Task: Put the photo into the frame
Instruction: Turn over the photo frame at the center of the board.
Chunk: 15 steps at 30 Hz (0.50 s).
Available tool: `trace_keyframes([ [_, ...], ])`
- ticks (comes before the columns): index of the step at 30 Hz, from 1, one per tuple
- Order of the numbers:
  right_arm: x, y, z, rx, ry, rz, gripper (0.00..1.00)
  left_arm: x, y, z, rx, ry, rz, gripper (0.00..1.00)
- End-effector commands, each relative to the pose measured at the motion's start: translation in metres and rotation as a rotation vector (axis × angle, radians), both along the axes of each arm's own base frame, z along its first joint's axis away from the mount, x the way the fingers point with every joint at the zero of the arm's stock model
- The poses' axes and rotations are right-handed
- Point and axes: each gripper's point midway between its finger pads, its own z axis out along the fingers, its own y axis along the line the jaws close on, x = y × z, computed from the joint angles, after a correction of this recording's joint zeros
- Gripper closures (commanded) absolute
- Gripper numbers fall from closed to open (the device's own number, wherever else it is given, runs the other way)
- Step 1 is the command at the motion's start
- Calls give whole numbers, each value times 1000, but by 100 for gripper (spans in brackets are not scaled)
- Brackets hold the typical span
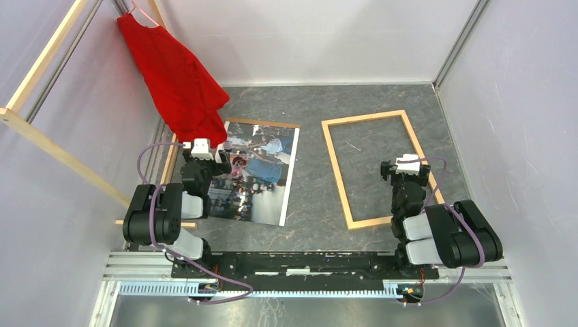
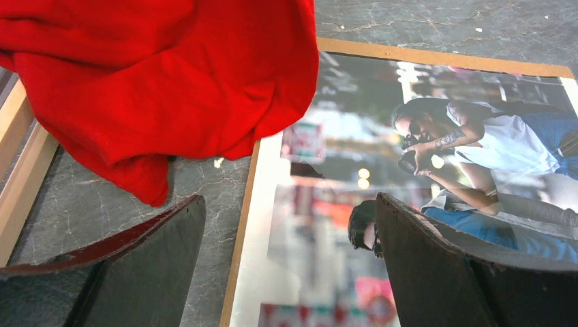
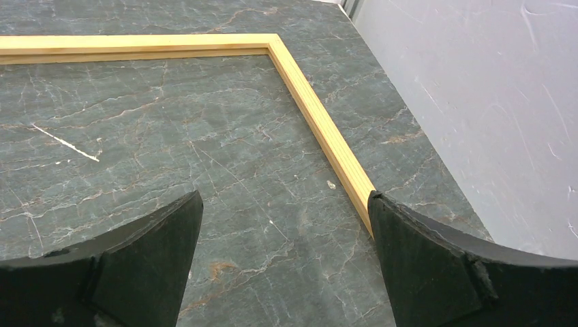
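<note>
showing photo left wrist, frame right wrist

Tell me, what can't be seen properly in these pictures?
- Top view: the cloth covers part of the photo's left edge; the left arm hides more of it.
- Top view: the right arm hides part of the frame's right side.
- Right wrist view: only one frame corner shows; picture edges cut off the rest.
- Left wrist view: the photo's near part is blurred.
- Top view: the board under the photo shows only as a brown strip.
</note>
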Motion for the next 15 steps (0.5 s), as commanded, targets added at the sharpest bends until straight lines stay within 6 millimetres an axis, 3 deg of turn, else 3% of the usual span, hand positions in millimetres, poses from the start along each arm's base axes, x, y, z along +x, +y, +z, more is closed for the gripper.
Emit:
trace_keyframes([
  [1, -24, -6, -20, -6, 48, -14, 2, 4, 3, 12, 8, -53, 17, 0],
  [15, -23, -6, -20, -4, 48, -11, 2, 3, 2, 12, 7, -56, 15, 0],
])
